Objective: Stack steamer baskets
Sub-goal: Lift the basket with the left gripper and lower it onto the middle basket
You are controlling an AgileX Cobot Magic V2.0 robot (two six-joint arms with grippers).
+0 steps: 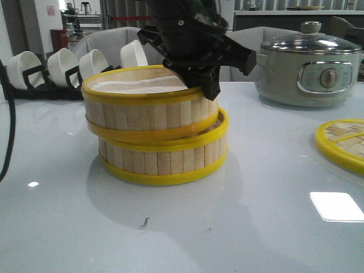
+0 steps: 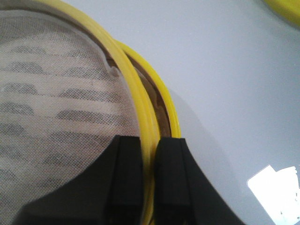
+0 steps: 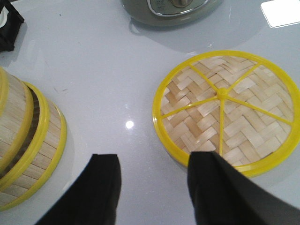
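Note:
Two steamer baskets stand one on the other in mid-table. The upper basket (image 1: 142, 111) sits shifted a little to the left on the lower basket (image 1: 165, 159), whose top rim (image 2: 168, 101) shows beside it. My left gripper (image 1: 207, 85) is shut on the upper basket's yellow rim (image 2: 136, 93) at its right side, one finger inside over the white liner (image 2: 56, 93) and one outside. My right gripper (image 3: 152, 173) hangs open over bare table between the stacked baskets (image 3: 23, 140) and the lid, holding nothing.
The flat woven lid (image 3: 225, 108) with its yellow rim lies on the table at the right (image 1: 344, 142). A grey electric pot (image 1: 310, 62) stands at the back right. A black rack of white bowls (image 1: 68, 65) lines the back left.

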